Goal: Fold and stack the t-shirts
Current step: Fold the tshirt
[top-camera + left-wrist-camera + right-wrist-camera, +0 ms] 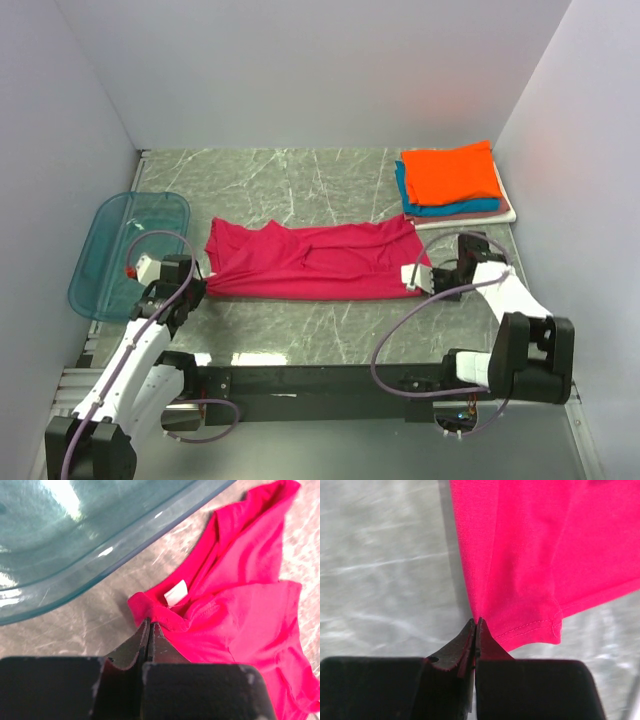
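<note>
A magenta-red t-shirt [310,262] lies spread sideways across the middle of the marble table, partly folded lengthwise. My left gripper [202,276] is at its left end. In the left wrist view the gripper [150,625] is shut on the rolled collar edge of the shirt [240,620], just below a white label [176,592]. My right gripper [420,276] is at the shirt's right end. The right wrist view shows the gripper [477,622] shut on the shirt's [545,555] hemmed corner, with red cloth between the jaws. Folded t-shirts are stacked at the back right, orange [450,172] over teal-blue [452,207].
A translucent blue plastic tray [125,250] sits at the left, its rim close to the left gripper and the shirt's collar [75,540]. White walls enclose the table on three sides. The arm bases and a black rail run along the near edge [320,380].
</note>
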You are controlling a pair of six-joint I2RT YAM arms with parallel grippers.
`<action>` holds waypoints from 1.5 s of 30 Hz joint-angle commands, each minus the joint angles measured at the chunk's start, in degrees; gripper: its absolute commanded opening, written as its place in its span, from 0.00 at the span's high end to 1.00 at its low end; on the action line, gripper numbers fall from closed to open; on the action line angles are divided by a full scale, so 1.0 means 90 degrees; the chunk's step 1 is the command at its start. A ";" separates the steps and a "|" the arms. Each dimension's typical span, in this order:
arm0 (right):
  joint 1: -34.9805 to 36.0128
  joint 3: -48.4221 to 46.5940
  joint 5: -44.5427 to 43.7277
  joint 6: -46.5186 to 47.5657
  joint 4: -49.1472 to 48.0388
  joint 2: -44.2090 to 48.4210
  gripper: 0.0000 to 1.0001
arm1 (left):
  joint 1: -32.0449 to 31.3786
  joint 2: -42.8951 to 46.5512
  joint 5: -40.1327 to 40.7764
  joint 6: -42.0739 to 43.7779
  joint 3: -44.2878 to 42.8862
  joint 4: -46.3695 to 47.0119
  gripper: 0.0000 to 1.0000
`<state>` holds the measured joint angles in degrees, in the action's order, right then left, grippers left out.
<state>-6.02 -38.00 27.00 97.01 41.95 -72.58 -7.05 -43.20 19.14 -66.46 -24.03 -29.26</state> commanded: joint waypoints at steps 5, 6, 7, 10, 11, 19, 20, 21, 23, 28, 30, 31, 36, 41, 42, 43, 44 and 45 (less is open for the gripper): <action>-0.0932 0.0803 -0.0412 0.0978 0.1168 0.1188 1.00 | 0.0012 -0.0151 -0.0485 0.0099 -0.0230 -0.0333 1.00; -0.1029 0.0901 -0.0432 0.1046 0.1284 0.1479 1.00 | 0.0012 -0.0132 -0.0640 0.0080 -0.0230 -0.0362 1.00; -0.1107 0.0950 -0.0461 0.1221 0.1605 0.1627 1.00 | 0.0002 -0.0093 -0.0729 0.0060 -0.0230 -0.0411 1.00; -0.1216 0.1077 -0.0549 0.1281 0.2171 0.2262 1.00 | -0.0018 0.0200 -0.0866 -0.0057 -0.0269 -0.0626 1.00; -0.1216 0.1116 -0.0627 0.1330 0.2329 0.2418 1.00 | -0.0027 0.0307 -0.0876 -0.0086 -0.0298 -0.0694 0.99; -0.1225 0.0785 -0.1155 0.1359 0.2856 0.2635 0.96 | -0.0027 -0.0141 -0.1003 -0.0116 -0.0455 -0.0919 0.99; -0.1225 0.0630 -0.1106 0.1369 0.2935 0.2586 0.89 | -0.0027 -0.0112 -0.1042 -0.0048 -0.0484 -0.0948 0.99; -0.1225 0.0551 -0.0922 0.1350 0.3013 0.2547 0.85 | -0.0037 -0.0035 -0.1110 0.0010 -0.0561 -0.0939 0.97; -0.1225 0.0308 -0.0726 0.1223 0.3014 0.2556 0.47 | -0.0027 0.0336 -0.1363 0.0224 -0.0659 -0.0880 0.78; -0.1235 -0.0298 0.0219 0.0814 0.2800 0.2410 0.11 | -0.0027 0.1263 -0.1180 0.0489 -0.1245 -0.1338 0.40; -0.1235 -0.0630 0.0679 0.0589 0.2693 0.2158 0.08 | -0.0027 0.1343 -0.1121 0.0665 -0.1459 -0.1486 0.37; -0.1226 -0.0747 0.1252 0.0192 0.2470 0.2059 0.07 | -0.0027 0.1362 -0.1130 0.0936 -0.1509 -0.1466 0.36; -0.1138 -0.1334 0.3714 -0.1848 0.1376 0.1270 0.07 | -0.0027 0.0818 -0.2269 0.2012 -0.1412 0.0393 0.25; 0.1417 -0.2717 0.3203 -0.4687 0.0304 -0.0224 0.19 | -0.0018 -0.1545 -0.2644 0.2705 -0.2358 0.0975 0.35; 0.1962 -0.2905 0.2872 -0.5449 -0.0184 -0.0730 0.21 | -0.0018 -0.1751 -0.2605 0.2871 -0.2649 0.0985 0.37; 0.2229 -0.3120 0.2762 -0.6530 -0.0837 -0.1015 0.24 | 0.0002 -0.2014 -0.2643 0.3027 -0.2787 0.0946 0.39; 0.2435 -0.3740 0.2645 -0.6937 -0.0988 -0.1347 0.26 | 0.0002 -0.2084 -0.2673 0.3386 -0.2914 0.0888 0.41; 0.2640 -0.4153 0.2412 -0.7289 -0.1028 -0.2104 0.28 | 0.0002 -0.2075 -0.2673 0.3545 -0.3119 0.0820 0.42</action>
<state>13.37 -66.83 51.40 54.30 43.77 -83.55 -7.29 -62.65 -2.50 -43.00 -46.41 -24.77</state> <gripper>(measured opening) 0.734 0.594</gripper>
